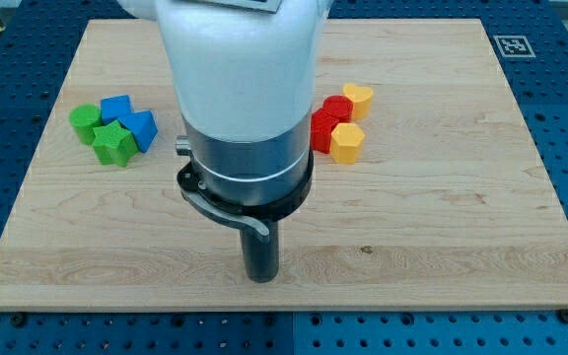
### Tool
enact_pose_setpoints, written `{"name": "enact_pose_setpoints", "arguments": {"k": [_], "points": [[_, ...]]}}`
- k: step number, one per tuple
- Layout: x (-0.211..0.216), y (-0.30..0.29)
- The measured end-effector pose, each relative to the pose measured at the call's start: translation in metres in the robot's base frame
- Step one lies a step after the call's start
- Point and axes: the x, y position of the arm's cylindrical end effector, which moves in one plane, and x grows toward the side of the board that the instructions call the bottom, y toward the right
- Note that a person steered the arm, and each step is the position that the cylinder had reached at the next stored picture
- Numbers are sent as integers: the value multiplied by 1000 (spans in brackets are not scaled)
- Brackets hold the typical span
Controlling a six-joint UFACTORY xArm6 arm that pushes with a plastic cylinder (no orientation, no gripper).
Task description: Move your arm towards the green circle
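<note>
**Gripper absent: rod tip far from the green circle**

No gripper is fitted, so nothing can open, close or hold; my tip (260,278) rests on the worktop (442,217) near the view's bottom centre, touching no block. The green circle (84,120) sits at the view's left, beside a blue block (116,106) and a green star (113,144). It looks light, rigid and likely to slide easily; I would push low on its side.
</note>
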Motion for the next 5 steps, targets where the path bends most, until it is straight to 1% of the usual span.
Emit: {"name": "enact_pose_setpoints", "arguments": {"k": [1, 4, 5], "points": [[-8, -9], [-80, -172], [-98, -199]]}}
